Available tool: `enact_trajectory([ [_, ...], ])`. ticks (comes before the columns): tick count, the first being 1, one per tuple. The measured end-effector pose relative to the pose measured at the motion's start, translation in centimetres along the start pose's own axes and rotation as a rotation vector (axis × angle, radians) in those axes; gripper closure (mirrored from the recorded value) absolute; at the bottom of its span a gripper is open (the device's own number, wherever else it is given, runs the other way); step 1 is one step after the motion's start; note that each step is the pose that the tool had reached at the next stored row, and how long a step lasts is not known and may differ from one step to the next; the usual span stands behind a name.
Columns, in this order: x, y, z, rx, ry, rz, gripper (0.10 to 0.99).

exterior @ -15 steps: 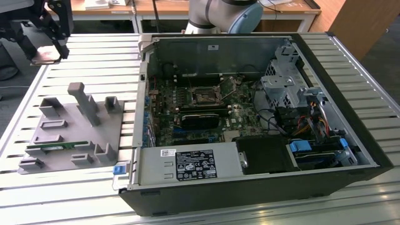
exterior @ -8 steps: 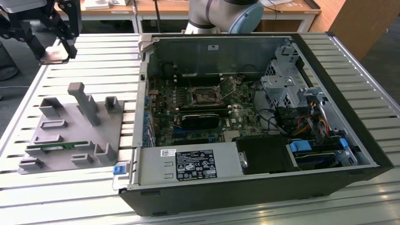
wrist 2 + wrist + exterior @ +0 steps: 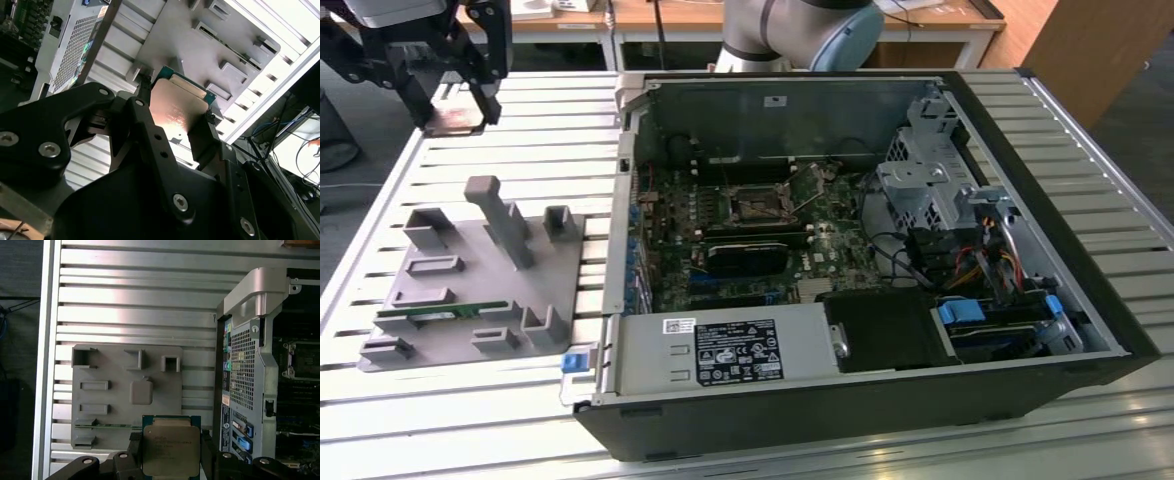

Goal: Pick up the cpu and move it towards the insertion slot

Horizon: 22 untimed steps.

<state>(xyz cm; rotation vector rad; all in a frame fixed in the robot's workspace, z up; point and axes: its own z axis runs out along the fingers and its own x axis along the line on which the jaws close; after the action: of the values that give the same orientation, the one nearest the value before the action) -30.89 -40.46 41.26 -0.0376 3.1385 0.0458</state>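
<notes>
My gripper (image 3: 454, 112) hangs high above the slatted table at the exterior view's far left and is shut on the cpu (image 3: 455, 120). In both wrist views the cpu (image 3: 171, 450) (image 3: 176, 106) is a flat square chip with a silvery top and a green rim, clamped at two opposite edges between the black fingers (image 3: 134, 447). The insertion slot (image 3: 758, 205), a dark square socket with a metal frame, sits on the motherboard inside the open computer case, well off to the exterior view's right of the gripper. Part of that slot (image 3: 300, 360) shows in the first wrist view.
A grey part holder (image 3: 467, 290) (image 3: 125, 395) with pockets and an upright post lies on the table beneath the gripper, and a thin green memory stick (image 3: 440, 312) rests in it. The case wall (image 3: 630, 180) stands between holder and motherboard.
</notes>
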Motion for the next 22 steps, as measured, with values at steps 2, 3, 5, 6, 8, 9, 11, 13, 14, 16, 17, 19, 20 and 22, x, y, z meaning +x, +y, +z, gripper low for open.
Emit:
enact_trajectory([
  [2, -0.31, 0.00, 0.01, 0.000, -0.0001, 0.000, 0.541],
  [3, -0.45, 0.00, 0.01, 0.000, 0.0000, 0.000, 0.541],
  [5, -0.74, -0.01, 0.00, 0.000, 0.0000, 0.000, 0.541],
  [6, -0.88, 0.00, 0.00, 0.000, 0.0000, 0.000, 0.541],
  [8, -1.22, -0.01, 0.01, 0.000, 0.0000, 0.000, 0.541],
  [9, -1.39, -0.01, 0.01, 0.000, 0.0000, 0.000, 0.541],
  [11, -1.69, -0.02, 0.01, 0.000, 0.0000, 0.000, 0.541],
  [13, -1.98, -0.02, 0.01, 0.000, 0.0000, 0.000, 0.541],
  [14, -2.12, -0.02, 0.01, 0.000, -0.0001, 0.000, 0.541],
  [16, -2.43, -0.02, 0.01, 0.000, 0.0000, 0.000, 0.541],
  [17, -2.58, -0.02, 0.01, 0.000, 0.0000, 0.000, 0.541],
  [19, -2.86, -0.03, 0.01, 0.000, -0.0001, 0.000, 0.541],
  [20, -3.01, -0.03, 0.01, 0.000, 0.0000, 0.000, 0.541],
  [22, -3.34, -0.03, 0.01, 0.000, 0.0000, 0.000, 0.541],
])
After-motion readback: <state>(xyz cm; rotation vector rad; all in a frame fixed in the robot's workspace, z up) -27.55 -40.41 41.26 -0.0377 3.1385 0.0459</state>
